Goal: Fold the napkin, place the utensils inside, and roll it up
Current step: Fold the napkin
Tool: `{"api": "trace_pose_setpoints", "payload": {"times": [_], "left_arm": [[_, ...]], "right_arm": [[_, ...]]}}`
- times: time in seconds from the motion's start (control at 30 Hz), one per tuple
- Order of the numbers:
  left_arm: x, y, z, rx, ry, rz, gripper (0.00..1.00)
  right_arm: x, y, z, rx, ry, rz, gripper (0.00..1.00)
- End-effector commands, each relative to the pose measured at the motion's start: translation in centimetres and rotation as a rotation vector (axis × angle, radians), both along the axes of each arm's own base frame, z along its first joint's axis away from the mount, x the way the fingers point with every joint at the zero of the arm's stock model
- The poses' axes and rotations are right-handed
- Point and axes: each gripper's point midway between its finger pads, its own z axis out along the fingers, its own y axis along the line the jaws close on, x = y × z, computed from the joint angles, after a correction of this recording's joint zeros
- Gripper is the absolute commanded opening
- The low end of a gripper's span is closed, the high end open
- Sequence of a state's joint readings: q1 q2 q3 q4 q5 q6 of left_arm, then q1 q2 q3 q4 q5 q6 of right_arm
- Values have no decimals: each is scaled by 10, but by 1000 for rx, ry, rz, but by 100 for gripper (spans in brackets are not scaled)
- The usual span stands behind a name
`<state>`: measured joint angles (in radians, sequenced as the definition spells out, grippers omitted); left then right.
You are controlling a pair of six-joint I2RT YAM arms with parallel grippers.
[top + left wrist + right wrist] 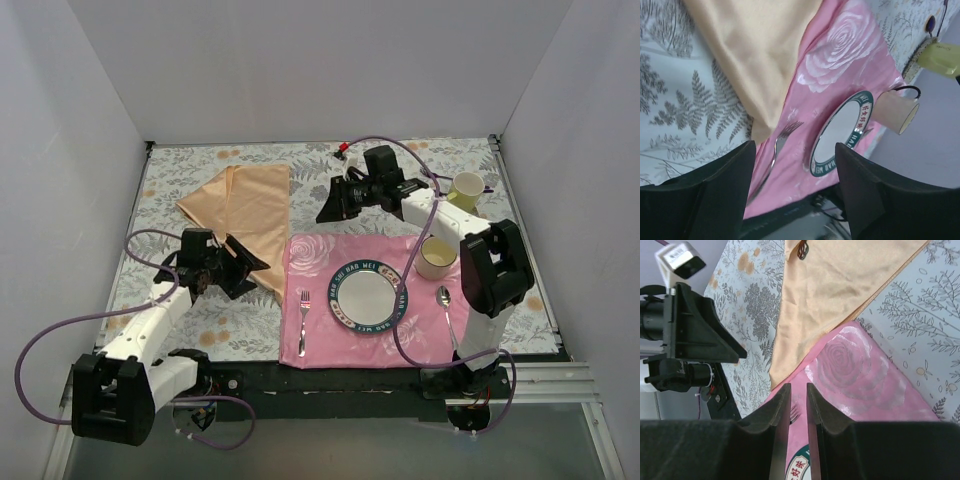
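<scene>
The peach-gold napkin lies folded in a long pointed shape on the leaf-print table, its near tip touching the pink mat; it also shows in the left wrist view and the right wrist view. My left gripper is open and empty, low beside the napkin's near tip. My right gripper hovers right of the napkin with its jaws a narrow gap apart and nothing between them. The dark purple utensils are partly out of view. A small dark shape sits on the napkin; I cannot tell what it is.
The pink rose placemat holds a silver fork, a green-rimmed plate and a silver spoon. A beige cup and a yellow-green cup stand at the right. White walls enclose the table.
</scene>
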<state>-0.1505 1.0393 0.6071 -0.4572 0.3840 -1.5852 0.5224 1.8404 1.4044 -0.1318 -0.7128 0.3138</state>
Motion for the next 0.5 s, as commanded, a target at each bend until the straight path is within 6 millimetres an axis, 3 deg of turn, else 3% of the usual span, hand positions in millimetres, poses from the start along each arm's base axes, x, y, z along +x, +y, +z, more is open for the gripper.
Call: {"api": "trace_pose_setpoints", "payload": {"times": [0.0, 0.3, 0.47], "left_arm": [[-18, -15, -13, -249, 249, 190, 62], [-17, -15, -42, -322, 281, 282, 66], [-14, -16, -53, -306, 295, 266, 63]], "right_arm": [[-11, -4, 14, 23, -31, -7, 27], [-33, -2, 0, 27, -3, 28, 29], [-36, 3, -9, 20, 13, 45, 29]]}}
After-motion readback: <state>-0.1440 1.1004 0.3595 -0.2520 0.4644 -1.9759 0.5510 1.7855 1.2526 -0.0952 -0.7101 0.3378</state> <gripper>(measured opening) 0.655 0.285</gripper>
